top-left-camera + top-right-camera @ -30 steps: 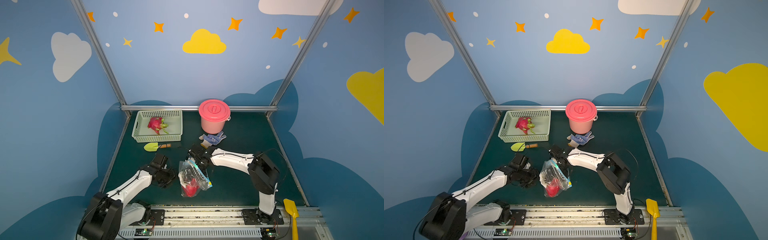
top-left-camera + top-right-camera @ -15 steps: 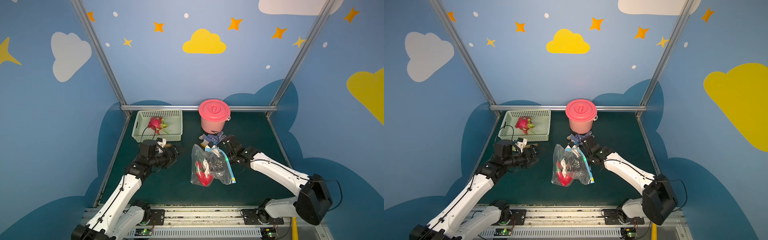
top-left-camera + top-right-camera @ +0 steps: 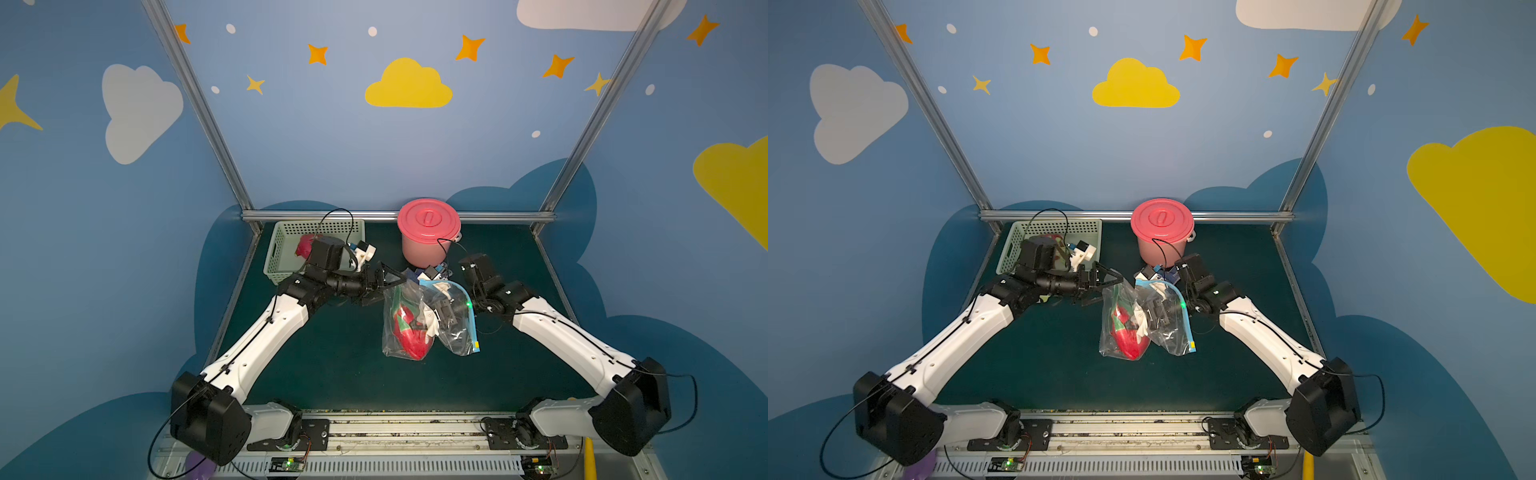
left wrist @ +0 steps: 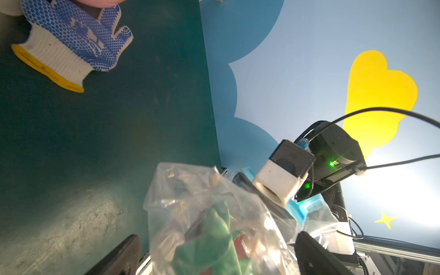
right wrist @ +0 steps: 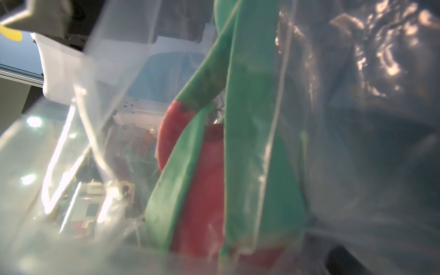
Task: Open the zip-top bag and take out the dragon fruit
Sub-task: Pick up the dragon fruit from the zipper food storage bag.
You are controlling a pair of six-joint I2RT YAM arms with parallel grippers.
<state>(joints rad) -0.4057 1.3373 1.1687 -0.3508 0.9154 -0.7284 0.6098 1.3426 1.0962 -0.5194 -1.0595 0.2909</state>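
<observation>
Left hand (image 3: 392,286) spread wide at zip-top bag (image 3: 459,338); right hand (image 3: 446,313) inside.

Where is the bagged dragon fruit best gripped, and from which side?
Likely the upper end of the dragon fruit, where green leaves meet the red body, coming in through the mouth of the bag. It sits low, leaves pointing toward the zip strip; plastic covers its other sides.

Both top views are bright and sharp; wrist views blur, glare speckling the zip-top bag (image 5: 385,54).
</observation>
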